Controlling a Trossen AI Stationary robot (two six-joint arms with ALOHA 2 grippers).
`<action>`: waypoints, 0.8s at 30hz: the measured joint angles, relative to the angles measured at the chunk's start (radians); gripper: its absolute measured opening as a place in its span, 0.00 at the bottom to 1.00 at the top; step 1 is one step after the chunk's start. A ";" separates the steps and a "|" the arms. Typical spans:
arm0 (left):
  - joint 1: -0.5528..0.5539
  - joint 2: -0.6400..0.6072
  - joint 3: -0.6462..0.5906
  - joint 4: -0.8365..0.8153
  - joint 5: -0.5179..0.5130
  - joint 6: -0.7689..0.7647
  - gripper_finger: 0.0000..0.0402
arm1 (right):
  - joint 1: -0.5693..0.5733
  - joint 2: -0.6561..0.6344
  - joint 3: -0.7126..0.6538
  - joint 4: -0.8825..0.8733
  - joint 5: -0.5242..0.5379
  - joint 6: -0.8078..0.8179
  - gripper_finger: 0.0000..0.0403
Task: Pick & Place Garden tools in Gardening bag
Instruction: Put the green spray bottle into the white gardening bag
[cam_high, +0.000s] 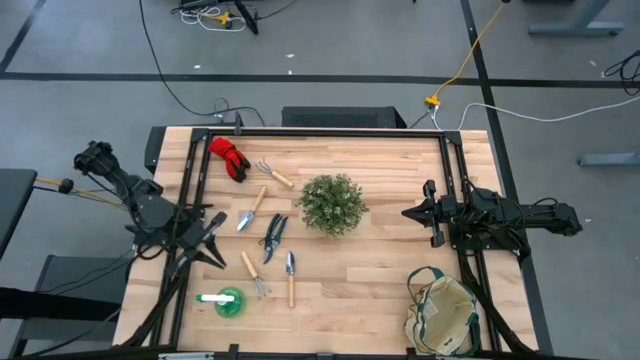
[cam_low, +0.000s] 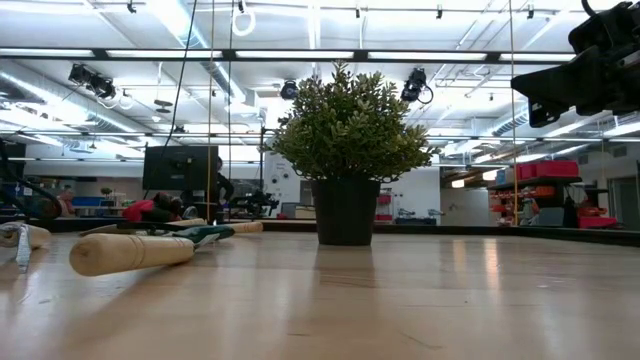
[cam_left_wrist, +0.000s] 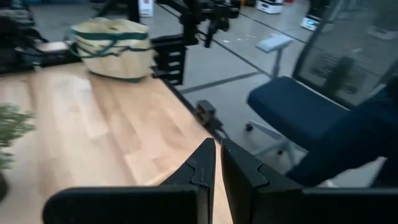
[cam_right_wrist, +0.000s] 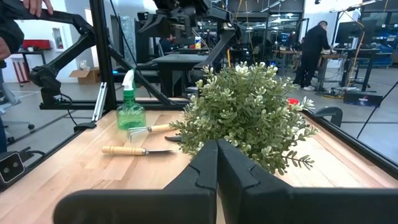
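The garden tools lie on the table's left half: red gloves (cam_high: 229, 156), a small rake (cam_high: 272, 173), a trowel (cam_high: 250, 210), dark-handled shears (cam_high: 274, 236), a hand fork (cam_high: 252, 272), a second trowel (cam_high: 290, 275) and a green spray bottle (cam_high: 224, 300). The beige gardening bag (cam_high: 443, 312) stands at the near right corner, and it shows far off in the left wrist view (cam_left_wrist: 112, 46). My left gripper (cam_high: 212, 257) hangs shut above the table's left edge and points toward the near right. It holds nothing (cam_left_wrist: 217, 149). My right gripper (cam_high: 408, 212) waits shut at the right edge and faces the plant (cam_right_wrist: 217, 146).
A bushy potted plant (cam_high: 332, 204) stands mid-table between the tools and my right gripper. Black frame rails (cam_high: 455, 180) run along the table's edges. A blue office chair (cam_left_wrist: 298, 112) stands past the near edge. People (cam_right_wrist: 314, 50) are in the room beyond.
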 joint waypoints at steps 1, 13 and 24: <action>-0.008 0.001 0.004 -0.002 0.002 -0.009 0.08 | 0.000 0.000 0.000 0.000 0.000 0.000 0.03; -0.102 0.120 0.190 -0.213 -0.020 -0.015 0.08 | 0.000 0.000 0.000 0.000 0.000 0.000 0.03; -0.172 0.179 0.304 -0.418 -0.015 -0.192 0.08 | 0.000 0.000 0.000 0.000 0.000 0.000 0.03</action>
